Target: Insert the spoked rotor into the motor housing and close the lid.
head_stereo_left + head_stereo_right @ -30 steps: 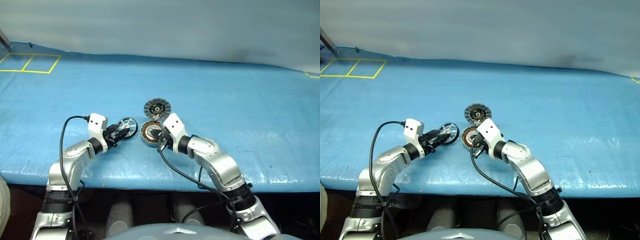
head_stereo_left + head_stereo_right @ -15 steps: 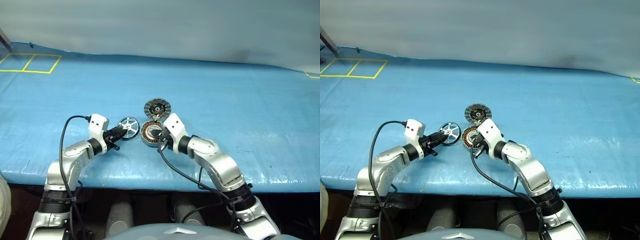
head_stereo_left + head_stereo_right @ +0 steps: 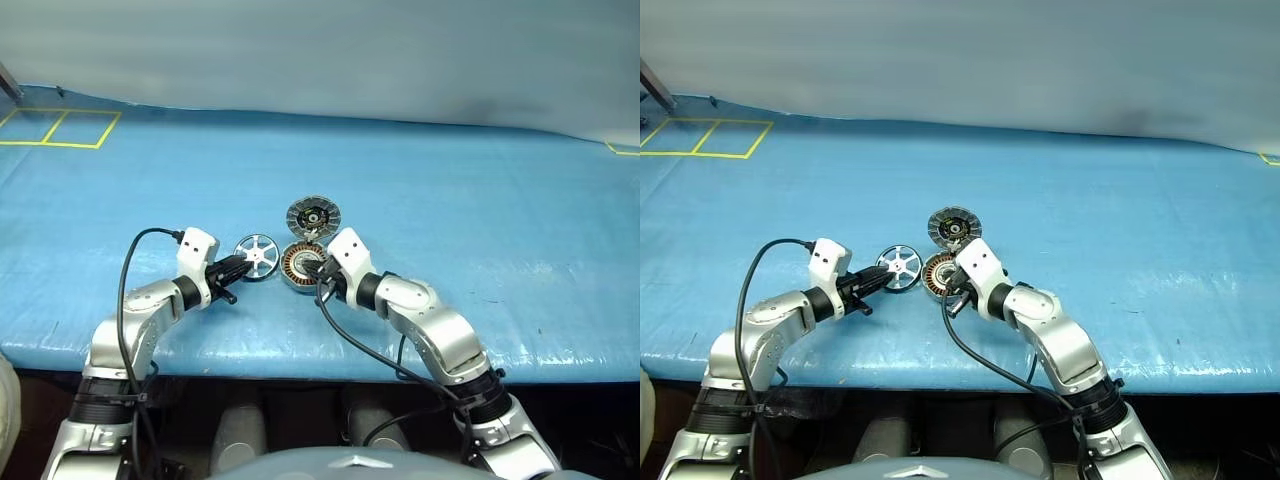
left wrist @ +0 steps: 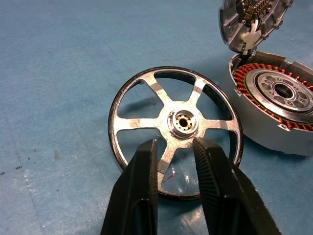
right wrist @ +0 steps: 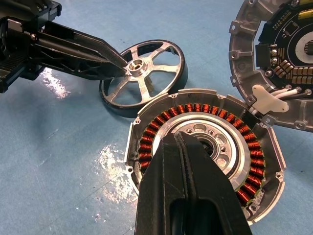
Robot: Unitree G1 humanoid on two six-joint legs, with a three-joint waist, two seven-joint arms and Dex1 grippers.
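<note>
Blue-covered bench point(image 3: 450, 190) runs wide in front of me, yellow tape squares point(image 3: 60, 125) at its far left corner.

Motor housing point(image 5: 205, 147) sits near the front edge, about centre, open-topped w/ the copper-orange winding ring round a metal hub showing. Lid point(image 3: 314, 215) stands tipped up on the housing's far edge, joined there, dark inner face w/ small parts toward me.

Spoked rotor point(image 4: 175, 128) is just left of the housing, close to it; can't tell if they touch. It's tilted, one edge down on the bench, the side toward the housing raised.

My right fingers point(image 5: 183, 147) are pressed together, nothing between them, tips over the housing's hub; can't tell if they bear on it.

My left fingers point(image 4: 173, 149) are nearly closed, narrow gap left, reaching in from the left. The tips sit over the rotor's near side, straddling a spoke just short of the hub. In the right wrist view the tip meets the hub. Whether they actually pinch the spoke I can't tell.
</note>
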